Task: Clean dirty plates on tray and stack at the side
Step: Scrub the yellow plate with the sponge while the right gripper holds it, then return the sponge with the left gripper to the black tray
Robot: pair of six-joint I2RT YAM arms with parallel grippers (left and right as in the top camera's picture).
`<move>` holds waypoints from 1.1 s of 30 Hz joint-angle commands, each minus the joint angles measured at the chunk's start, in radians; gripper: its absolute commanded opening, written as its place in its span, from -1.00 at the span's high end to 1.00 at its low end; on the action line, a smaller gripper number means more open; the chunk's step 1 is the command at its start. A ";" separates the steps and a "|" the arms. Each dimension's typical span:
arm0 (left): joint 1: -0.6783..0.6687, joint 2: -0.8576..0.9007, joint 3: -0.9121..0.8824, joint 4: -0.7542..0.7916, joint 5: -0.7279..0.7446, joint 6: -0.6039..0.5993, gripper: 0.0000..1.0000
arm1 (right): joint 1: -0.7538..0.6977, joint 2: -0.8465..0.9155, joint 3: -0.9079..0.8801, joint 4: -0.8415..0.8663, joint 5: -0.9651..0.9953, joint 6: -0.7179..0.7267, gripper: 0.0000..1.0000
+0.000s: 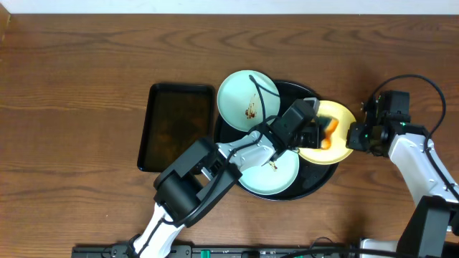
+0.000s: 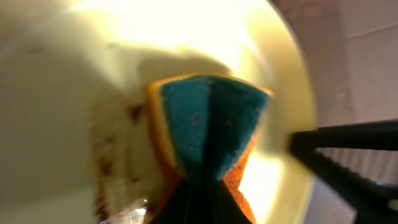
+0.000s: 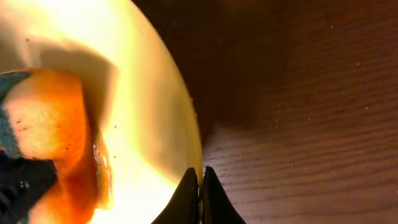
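Two grips: left tool sponge, right tool plate

**Table**: dark brown wood-grain top that fills the overhead view.

Standing directly on it:
1. **Rectangular tray**: black with a raised rim and rounded corners. Its glossy floor reflects brown. It sits left of centre.
2. **Round tray**: glossy black with a raised rim, wider than the rectangular tray. It sits just beside that tray on its right. Whether the two rims touch cannot be told.
3. **Dark rail**: runs along the near edge, with cables.
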 commanded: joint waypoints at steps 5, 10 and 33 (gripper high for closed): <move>0.082 0.012 0.016 -0.147 -0.108 -0.008 0.85 | 0.018 -0.017 0.007 -0.011 -0.029 0.003 0.98; 0.125 -0.012 0.016 -0.164 -0.069 0.000 0.85 | 0.018 -0.017 0.007 -0.012 -0.029 0.002 0.98; 0.185 -0.406 0.016 -0.767 -0.391 0.316 0.85 | 0.018 0.006 -0.002 0.010 -0.029 0.003 0.35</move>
